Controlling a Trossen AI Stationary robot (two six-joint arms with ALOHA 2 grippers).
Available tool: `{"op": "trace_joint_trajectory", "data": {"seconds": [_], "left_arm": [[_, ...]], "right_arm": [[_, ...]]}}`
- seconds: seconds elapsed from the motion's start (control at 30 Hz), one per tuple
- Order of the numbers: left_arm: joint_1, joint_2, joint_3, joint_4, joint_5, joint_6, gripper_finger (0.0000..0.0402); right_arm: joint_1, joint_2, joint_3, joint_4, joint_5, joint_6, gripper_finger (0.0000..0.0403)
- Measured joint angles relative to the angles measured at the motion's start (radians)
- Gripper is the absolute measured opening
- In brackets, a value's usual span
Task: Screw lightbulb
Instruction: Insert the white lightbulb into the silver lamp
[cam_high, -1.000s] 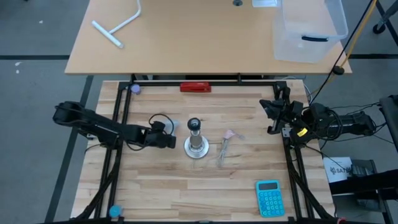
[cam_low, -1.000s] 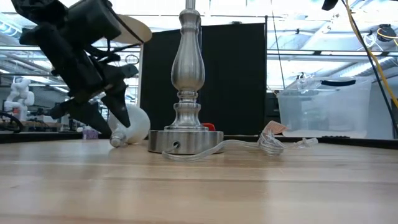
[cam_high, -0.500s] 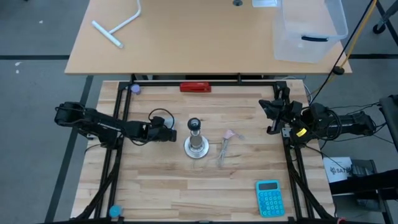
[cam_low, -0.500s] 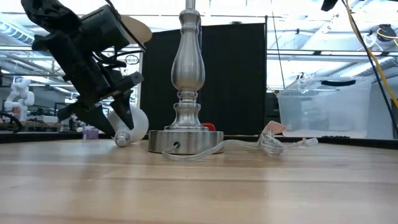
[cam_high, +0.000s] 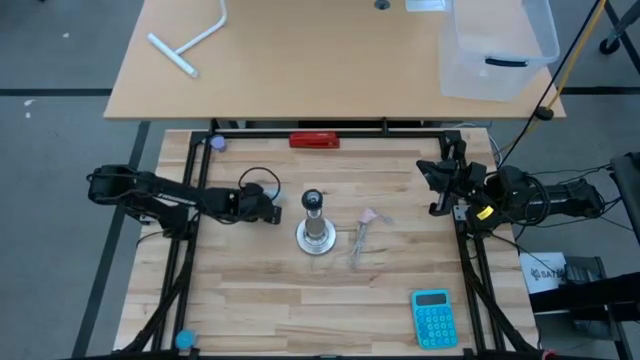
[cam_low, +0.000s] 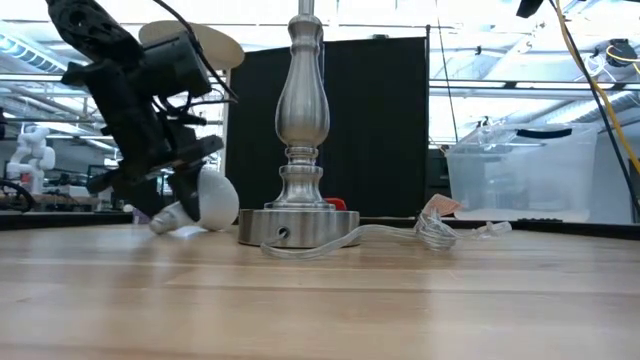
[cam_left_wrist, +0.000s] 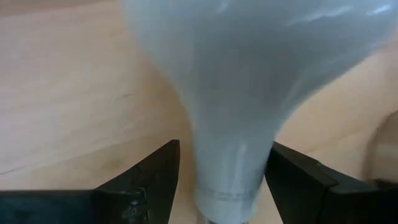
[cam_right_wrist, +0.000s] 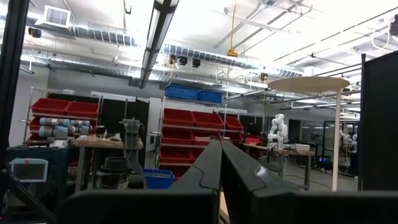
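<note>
Two grippers: left gripper (cam_high: 272, 213) at desk middle, right gripper (cam_high: 437, 185) parked at right edge, fingers pressed together.
Lightbulb (cam_low: 208, 197): lying on desk, just left of lamp stand (cam_high: 315, 228), screw base pointing away from it.
Grip: narrow neck between left fingers (cam_left_wrist: 149, 180), not clamped.
Surroundings: clear cord (cam_high: 357, 243), blue calculator (cam_high: 433, 318) near right front corner.
</note>
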Motion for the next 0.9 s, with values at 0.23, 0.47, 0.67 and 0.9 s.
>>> {"op": "trace_joint_trajectory", "data": {"seconds": [0.23,0.47,0.67,0.9], "left_arm": [[0.025,0.000,0.000,-0.017,0.032,0.168,0.0227],[0.049,0.000,0.000,0.011,0.056,0.251,0.0227],[0.064,0.000,0.000,0.028,0.023,0.251,0.0226],[0.065,0.000,0.000,0.027,0.009,0.255,0.0163]], "right_arm": [[0.000,0.000,0.000,0.000,0.000,0.000,0.0000],[0.000,0.000,0.000,0.000,0.000,0.000,0.0000],[0.000,0.000,0.000,0.000,0.000,0.000,0.0000],[0.000,0.000,0.000,0.000,0.000,0.000,0.0000]]}}
